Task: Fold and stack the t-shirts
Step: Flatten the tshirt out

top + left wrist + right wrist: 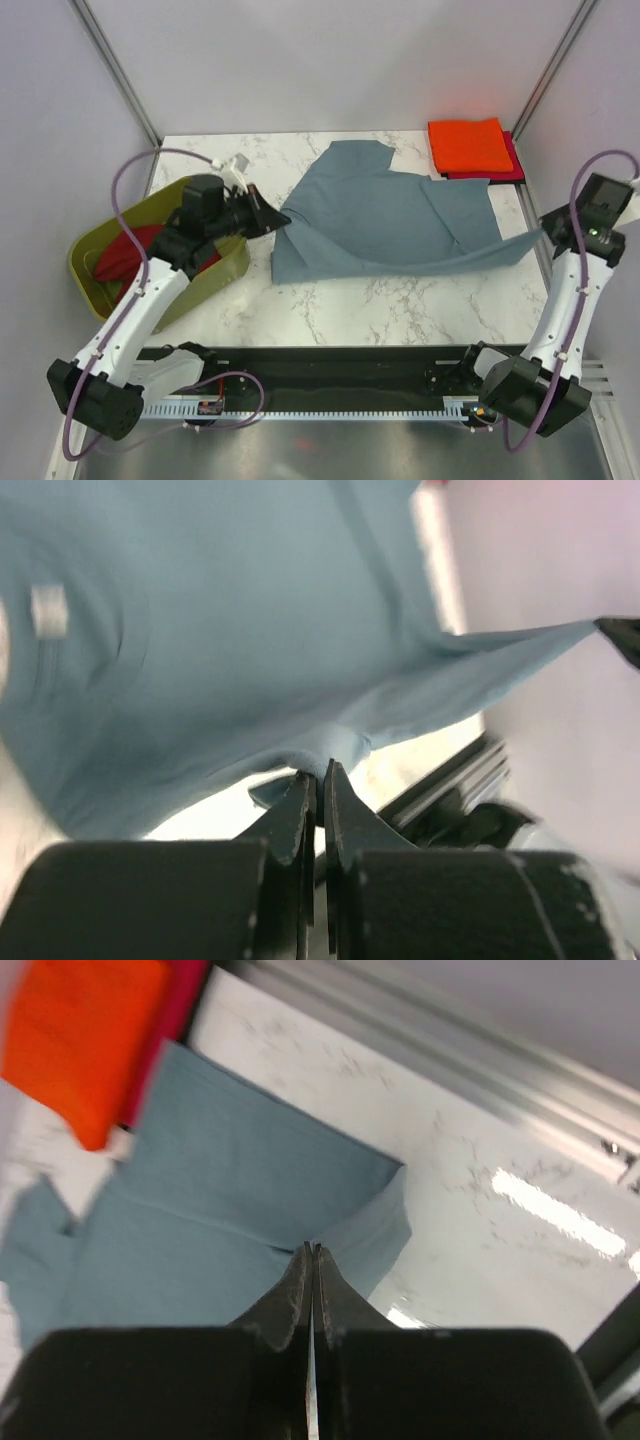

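Probably still spreading the shirt out, before folding. At centre of the top view: blue shirt (pixel 390 215), far part flat on the table (pixel 400 300), near edge lifted and drawn taut between left gripper (pixel 272 218) at centre left and right gripper (pixel 545 233) at the right edge. Jaws of both pressed together, each pinching only a thin bite of that edge. Seen from the left wrist, just a small pucker of cloth at the very tips. Seen from the right wrist, a narrow fold of hem.

Likely trouble from here:

- Slipping out of either pinch if pulled wider apart. So little cloth in the jaws, so the edge could drop and the spreading would need restarting.
- Skewing the shirt if laid out unevenly, one end ahead of the other. Hem then lands crooked on the table.
- Sagging in the middle if brought closer together. Slack then drags over the layer beneath and rucks it up.
- Disturbing the finished pile at upper right: orange shirt (pixel 468 145) on magenta shirt (pixel 514 155), just beside the blue shirt's far right corner. Could be nudged, or covered by stray cloth, on a sweep toward the top of the frame.
- Catching the tub (pixel 225 272) at left, red shirt (pixel 125 255) inside, with the left arm so close over its rim.
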`<state>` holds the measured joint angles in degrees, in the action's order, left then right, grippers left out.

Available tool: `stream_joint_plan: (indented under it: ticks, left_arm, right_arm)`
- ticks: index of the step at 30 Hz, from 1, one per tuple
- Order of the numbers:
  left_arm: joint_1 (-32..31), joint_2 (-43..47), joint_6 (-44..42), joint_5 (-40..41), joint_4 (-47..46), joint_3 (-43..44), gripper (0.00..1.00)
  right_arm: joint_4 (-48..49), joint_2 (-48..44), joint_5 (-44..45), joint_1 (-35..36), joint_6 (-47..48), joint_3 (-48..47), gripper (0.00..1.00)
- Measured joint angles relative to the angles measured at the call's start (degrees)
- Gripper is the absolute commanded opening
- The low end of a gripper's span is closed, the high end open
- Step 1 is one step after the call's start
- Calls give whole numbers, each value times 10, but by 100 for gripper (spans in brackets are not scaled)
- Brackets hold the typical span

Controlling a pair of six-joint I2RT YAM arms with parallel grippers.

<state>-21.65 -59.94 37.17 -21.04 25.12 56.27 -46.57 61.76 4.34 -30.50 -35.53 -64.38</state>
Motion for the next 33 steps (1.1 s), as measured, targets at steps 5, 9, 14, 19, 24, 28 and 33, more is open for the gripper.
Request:
stream_joint_plan:
  ticks: [5, 9, 14, 19, 24, 28, 33]
  left_arm:
    - [0, -24, -8, 17, 6, 231, 2]
    - [0, -27, -16, 35, -1, 416, 2]
    - [0, 3, -16, 45, -4, 531, 2]
    - [-1, 61, -3, 34, -3, 536, 2]
    - [-1, 83, 4, 25, 11, 529, 2]
    - [-1, 76, 4, 25, 26, 529, 2]
    - [-1, 13, 0, 31, 26, 538, 2]
  right_arm:
    - [-52, 27, 20, 0, -36, -305, 0]
    - [-76, 63, 39, 0, -64, -540, 0]
    - [-88, 37, 68, 0, -91, -649, 0]
    - [-118, -51, 118, 8, -100, -634, 0]
    - [-122, -91, 172, 61, -99, -656, 0]
    - [-122, -89, 205, 104, -95, -658, 0]
    - [-94, -55, 196, 109, -70, -591, 0]
